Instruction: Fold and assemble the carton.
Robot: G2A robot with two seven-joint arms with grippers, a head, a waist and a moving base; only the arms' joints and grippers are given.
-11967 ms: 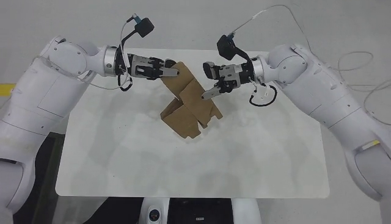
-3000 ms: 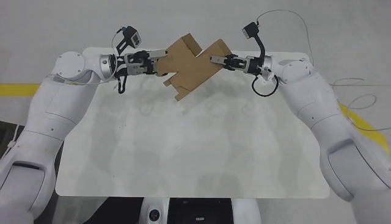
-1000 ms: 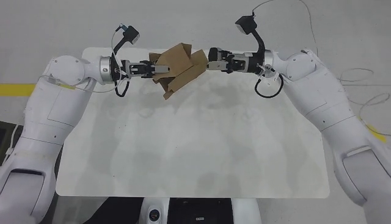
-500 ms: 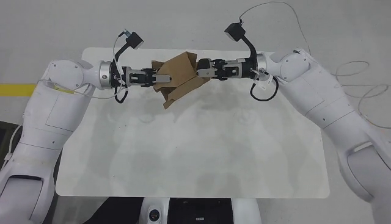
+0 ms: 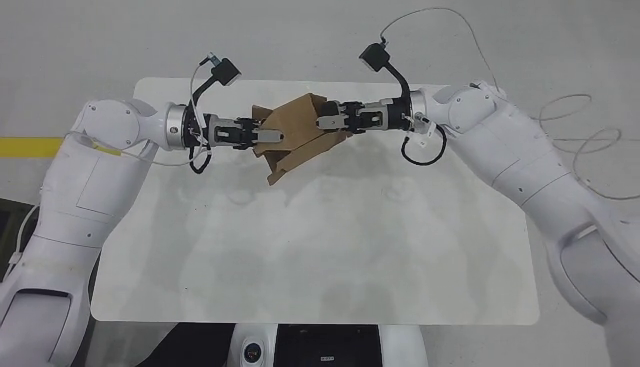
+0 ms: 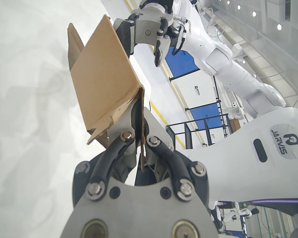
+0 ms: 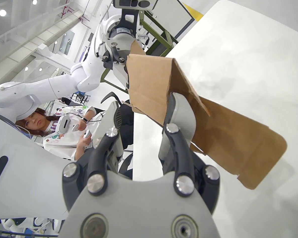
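Carton [image 5: 296, 127] part-folded, off worktop [image 5: 300, 257], held in air over its far side between both arms. Left end effector [image 6: 138, 118] clenched on carton's edge flap, cardboard pinched between fingers. Right end effector [image 7: 144, 102] half closed: one finger against opposite carton panel, other clear of it. One flap juts toward near side, tilted.

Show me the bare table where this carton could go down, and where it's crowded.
Free: the whole near half of the table, from below the arms to the near edge, both near corners included. Crowded: the far middle, where the left tool and the right tool meet at the carton.
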